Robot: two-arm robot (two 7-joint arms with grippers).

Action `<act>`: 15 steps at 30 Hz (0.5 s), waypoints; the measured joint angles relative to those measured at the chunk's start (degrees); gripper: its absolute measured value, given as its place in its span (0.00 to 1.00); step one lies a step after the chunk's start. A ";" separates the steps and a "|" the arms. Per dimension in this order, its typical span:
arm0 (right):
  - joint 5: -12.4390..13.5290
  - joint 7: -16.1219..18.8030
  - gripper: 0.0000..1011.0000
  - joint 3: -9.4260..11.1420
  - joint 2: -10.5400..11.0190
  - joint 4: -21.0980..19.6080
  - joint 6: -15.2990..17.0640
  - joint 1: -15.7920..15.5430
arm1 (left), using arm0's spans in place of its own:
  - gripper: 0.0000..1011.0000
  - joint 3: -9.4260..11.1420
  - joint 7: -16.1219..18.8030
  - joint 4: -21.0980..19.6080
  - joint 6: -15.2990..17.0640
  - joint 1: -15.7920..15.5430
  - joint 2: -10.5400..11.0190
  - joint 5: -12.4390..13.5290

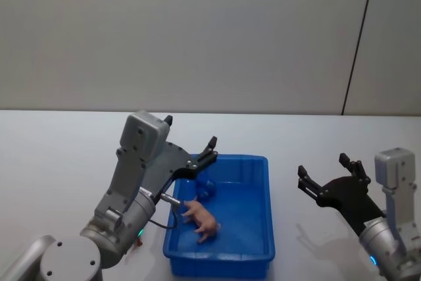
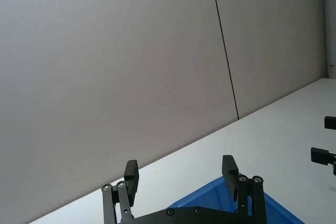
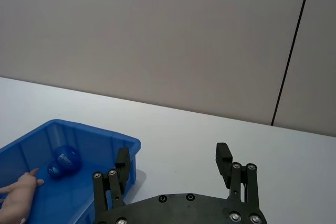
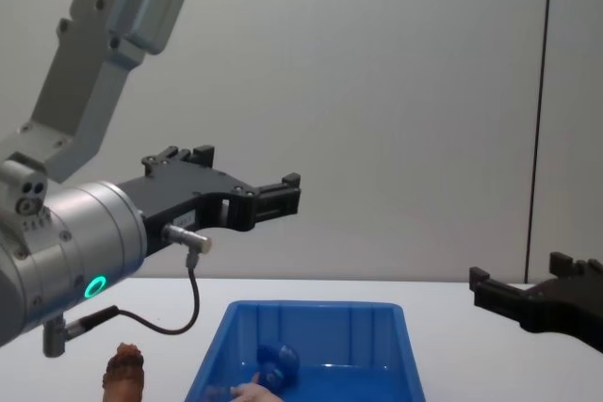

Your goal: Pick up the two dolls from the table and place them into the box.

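While the left gripper (image 4: pixel 247 168) hangs raised over the far left corner of the box (image 1: pixel 262 162), its jaws stand wide apart and hold nothing; the left wrist view shows both fingers (image 2: pixel 229 165) with white table and part of the box between them. The box, a bright blue ribbed bin, sits on the white table (image 1: pixel 66 162) at the middle of the scene. Inside it lies the pink doll (image 1: pixel 200 218), on its side on the floor of the bin toward the left wall, with a separate rounded blue object (image 1: pixel 206 189) toward the far end. The brown doll (image 4: pixel 124 374) rests on the table just left of the box, near its near left corner and apart from its wall. The right gripper (image 1: pixel 322 164) hovers over the table to the right of the box, clear of its rim; its jaws are likewise spread wide and empty, as the right wrist view confirms (image 3: pixel 173 158).
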 joint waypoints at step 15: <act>0.41 -0.55 0.99 0.31 0.44 -0.64 -0.05 -0.70 | 0.99 -1.71 3.59 -0.43 4.55 0.53 0.34 -6.01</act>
